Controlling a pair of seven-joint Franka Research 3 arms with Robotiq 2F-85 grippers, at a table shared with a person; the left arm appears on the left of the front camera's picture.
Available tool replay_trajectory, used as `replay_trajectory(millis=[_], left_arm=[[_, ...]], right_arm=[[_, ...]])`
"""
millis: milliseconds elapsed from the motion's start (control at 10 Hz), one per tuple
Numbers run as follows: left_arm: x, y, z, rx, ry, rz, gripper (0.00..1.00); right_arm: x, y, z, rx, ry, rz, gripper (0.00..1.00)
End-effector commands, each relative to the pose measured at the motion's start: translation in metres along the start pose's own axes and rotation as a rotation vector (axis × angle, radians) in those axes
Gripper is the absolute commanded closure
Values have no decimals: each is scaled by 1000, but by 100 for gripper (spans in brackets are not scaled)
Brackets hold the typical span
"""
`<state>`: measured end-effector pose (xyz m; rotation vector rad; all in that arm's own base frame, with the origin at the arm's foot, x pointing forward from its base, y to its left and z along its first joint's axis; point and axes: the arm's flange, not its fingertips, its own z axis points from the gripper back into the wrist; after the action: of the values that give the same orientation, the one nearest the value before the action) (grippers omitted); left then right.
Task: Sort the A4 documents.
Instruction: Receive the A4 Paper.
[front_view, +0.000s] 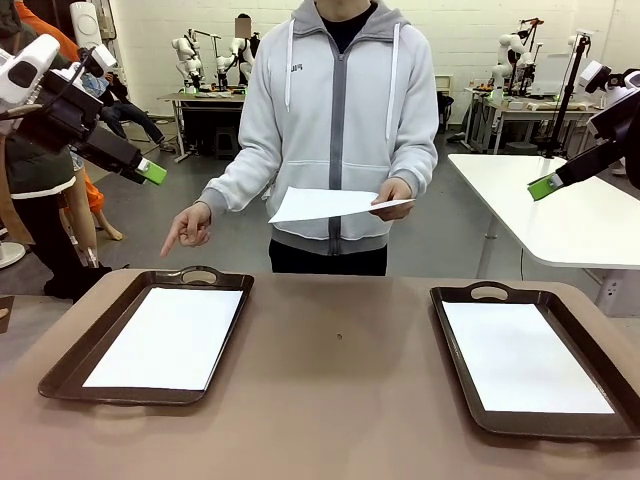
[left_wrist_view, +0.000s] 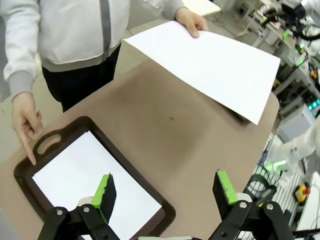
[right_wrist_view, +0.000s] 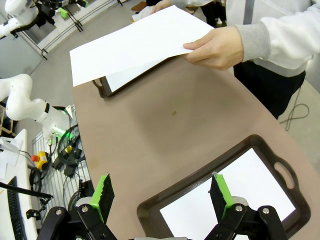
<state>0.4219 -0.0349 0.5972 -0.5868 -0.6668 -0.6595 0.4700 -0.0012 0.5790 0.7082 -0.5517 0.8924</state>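
Sheet (front_view: 330, 204): one, held by the person's hand (front_view: 393, 197) at the far edge; other hand (front_view: 190, 227) points at left tray (front_view: 120, 385). Both trays already hold paper. We judge handover pending; left pincer (front_view: 152, 172) and right pincer (front_view: 545, 186) released, raised; ours must take it.

Both arms hang raised, left hand (left_wrist_view: 165, 192) and right hand (right_wrist_view: 162, 195) spread wide.

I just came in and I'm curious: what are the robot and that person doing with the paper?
The person holds one white sheet in one hand and points with the other hand at the left tray. Both trays, left and right, already hold a sheet. The left end effector and right end effector hang open above the table, holding nothing.
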Motion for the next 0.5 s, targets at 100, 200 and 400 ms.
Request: replay_trajectory(millis=[100, 200, 400], left_arm=[[16, 14, -32, -38, -68, 241, 0], [21, 18, -48, -78, -58, 294, 0], [28, 34, -89, -176, -48, 437, 0]], right_arm=[[-1, 0, -1, 0, 9, 4, 0], [-1, 0, -1, 0, 9, 4, 0], [-1, 0, -1, 0, 9, 4, 0]])
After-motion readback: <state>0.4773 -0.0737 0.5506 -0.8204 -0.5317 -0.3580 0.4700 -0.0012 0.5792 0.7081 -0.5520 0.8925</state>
